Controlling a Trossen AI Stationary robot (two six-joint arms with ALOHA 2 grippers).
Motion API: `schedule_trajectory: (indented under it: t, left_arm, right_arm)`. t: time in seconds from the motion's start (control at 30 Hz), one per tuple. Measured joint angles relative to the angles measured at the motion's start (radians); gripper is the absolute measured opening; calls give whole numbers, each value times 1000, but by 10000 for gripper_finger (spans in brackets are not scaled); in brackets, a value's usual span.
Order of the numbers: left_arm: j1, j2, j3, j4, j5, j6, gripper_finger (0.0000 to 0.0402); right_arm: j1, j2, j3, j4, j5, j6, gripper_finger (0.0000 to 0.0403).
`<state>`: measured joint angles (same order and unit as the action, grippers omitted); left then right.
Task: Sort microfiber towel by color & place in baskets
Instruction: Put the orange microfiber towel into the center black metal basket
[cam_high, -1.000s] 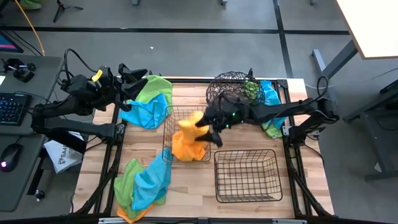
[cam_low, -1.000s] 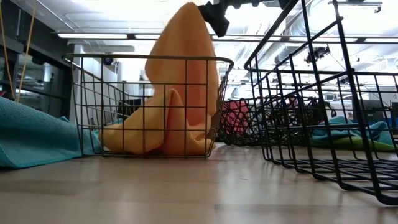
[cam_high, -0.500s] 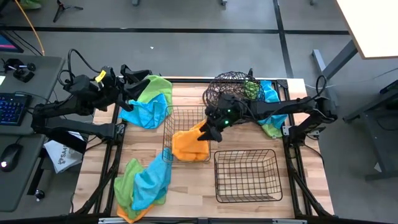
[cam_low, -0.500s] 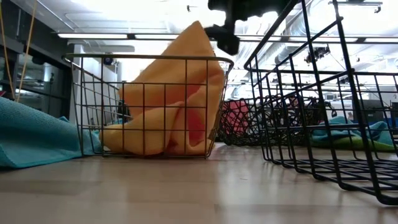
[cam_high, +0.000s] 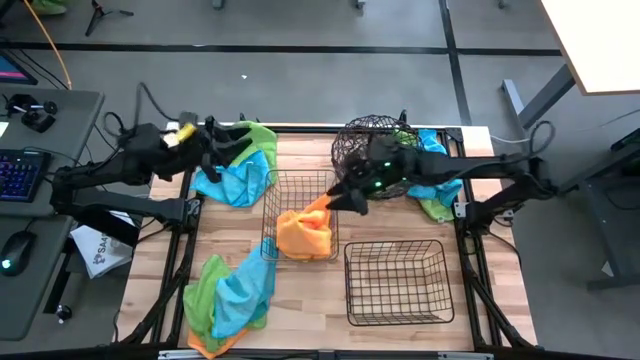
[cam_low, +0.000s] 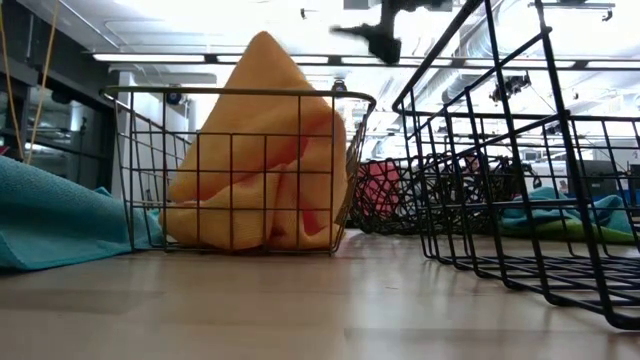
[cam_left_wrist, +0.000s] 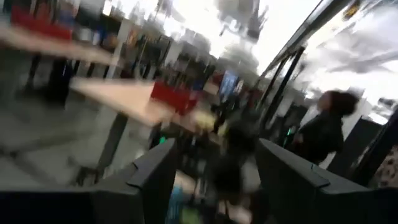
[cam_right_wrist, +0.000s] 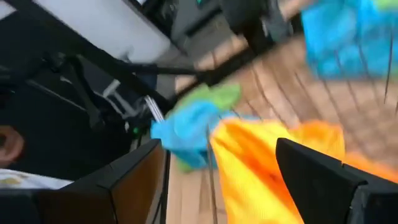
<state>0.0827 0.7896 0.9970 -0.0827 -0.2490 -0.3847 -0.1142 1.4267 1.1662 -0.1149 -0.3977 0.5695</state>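
An orange towel (cam_high: 303, 232) lies heaped in the rectangular wire basket (cam_high: 268, 215) at mid-table. Its peak (cam_low: 262, 45) stands above the basket's rim. My right gripper (cam_high: 350, 200) is open and empty. It hovers above the basket's far right corner, apart from the towel, and also shows in the low view (cam_low: 378, 40). My left gripper (cam_high: 232, 150) is open and empty over the blue and green towels (cam_high: 240, 175) at the far left. A second rectangular basket (cam_high: 395, 283) stands empty at the near right. A round basket (cam_high: 372, 140) stands at the far side.
A pile of green, blue and orange towels (cam_high: 230, 295) lies at the near left. Blue and green towels (cam_high: 437, 175) lie at the far right beside the round basket. Bare wood shows along the near edge between the near-left pile and the empty basket.
My right gripper has drawn back from the orange towel in the mid-table basket toward the table's far right. The towel has sunk from hanging into a heap with a standing peak. My left gripper has come down a little over the blue and green towels.
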Motion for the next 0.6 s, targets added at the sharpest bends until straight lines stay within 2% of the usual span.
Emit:
schedule_trajectory:
  t: [0.07,0.13,0.23,0.3,0.37,0.5,0.6]
  left_arm:
    - [-2,34,2,-117,51,-75,204]
    - [-20,92,2,-230,173,-160,204]
    - [-95,188,1,-305,403,-279,204]
    - [-180,244,4,-292,498,-337,204]
    - [-284,291,4,-292,530,-380,204]
    - [-496,344,3,-308,525,-504,204]
    - [-640,372,5,-346,417,-688,204]
  right_arm:
    - [-8,-50,0,-18,42,-31,309]
    - [-19,-102,0,-30,104,-51,309]
    - [-27,-177,0,-87,196,-54,309]
    - [-28,-219,0,-158,246,-54,309]
    - [-28,-257,0,-210,287,-53,309]
    - [-22,-323,0,-319,321,-51,309]
    - [-8,-349,-1,-387,321,-69,309]
